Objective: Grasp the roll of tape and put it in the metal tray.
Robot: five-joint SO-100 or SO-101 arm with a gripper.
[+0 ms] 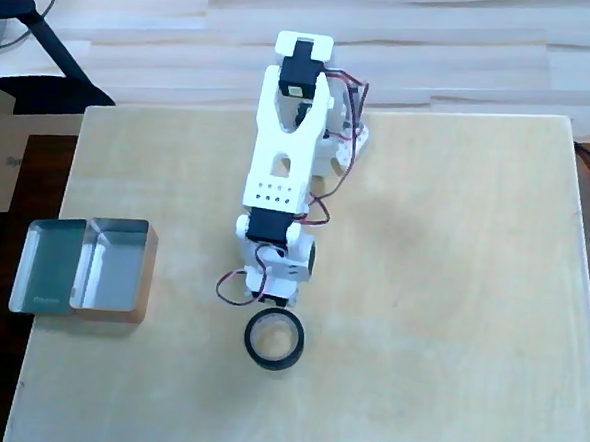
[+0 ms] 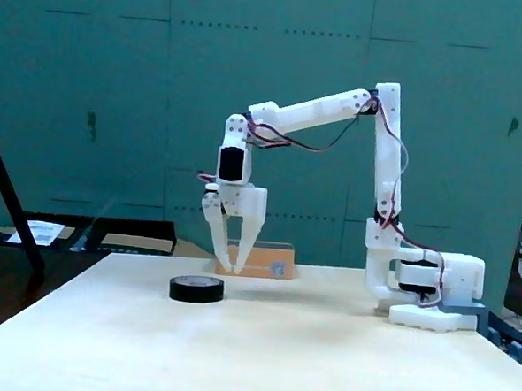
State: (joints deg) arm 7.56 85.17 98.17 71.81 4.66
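Starting at the left of the overhead view, the metal tray (image 1: 84, 266) sits at the table's (image 1: 451, 291) left edge, its long side running left to right, its two compartments side by side. In the fixed view the tray (image 2: 255, 258) shows behind the fingers. Right of it in the overhead view, well apart, the roll of tape (image 1: 275, 340) lies flat near the table's middle, its open centre facing up. In the fixed view the roll (image 2: 197, 288) rests flat on the table, and the gripper (image 2: 231, 269) hangs pointing down, just above and to the right of it, fingers spread slightly apart and holding nothing. The white arm (image 2: 337, 107) reaches from its base (image 2: 433, 286) on the right.
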